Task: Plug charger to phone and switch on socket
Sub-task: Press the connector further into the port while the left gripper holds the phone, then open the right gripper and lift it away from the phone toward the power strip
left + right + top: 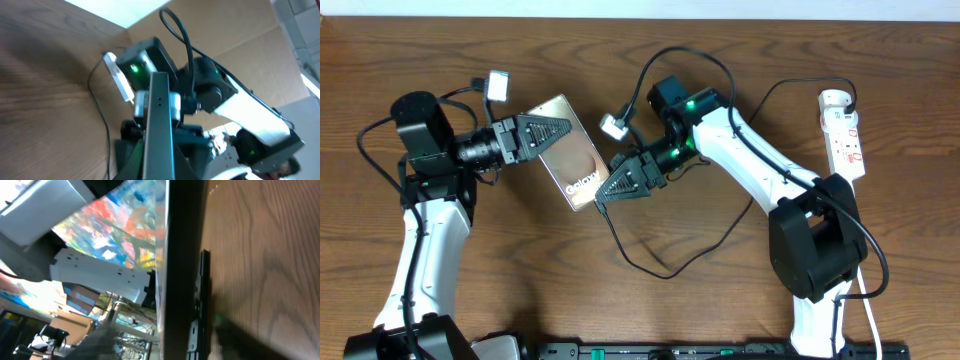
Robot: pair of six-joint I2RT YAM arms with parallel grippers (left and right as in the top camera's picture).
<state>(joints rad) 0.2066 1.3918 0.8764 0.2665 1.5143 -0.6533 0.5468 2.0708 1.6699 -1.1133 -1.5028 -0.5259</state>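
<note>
Wood-grain table [520,290], two arms meeting in the middle. The left gripper [558,130] is clamped on the top end of the phone [575,160], holding it up at an angle; in its wrist cam you just see the phone's edge [158,130] running up the frame. The right gripper [605,193] sits right at the phone's bottom end, and its jaws are apart, though honestly I can't tell whether they're moving. The charger [665,272] cable loops from that spot across the table and back up toward the socket [844,135], well off at the right edge. My guess is that we're at the plug-in step. I can't confirm the tip is seated, and the socket switch looks untouched.
</note>
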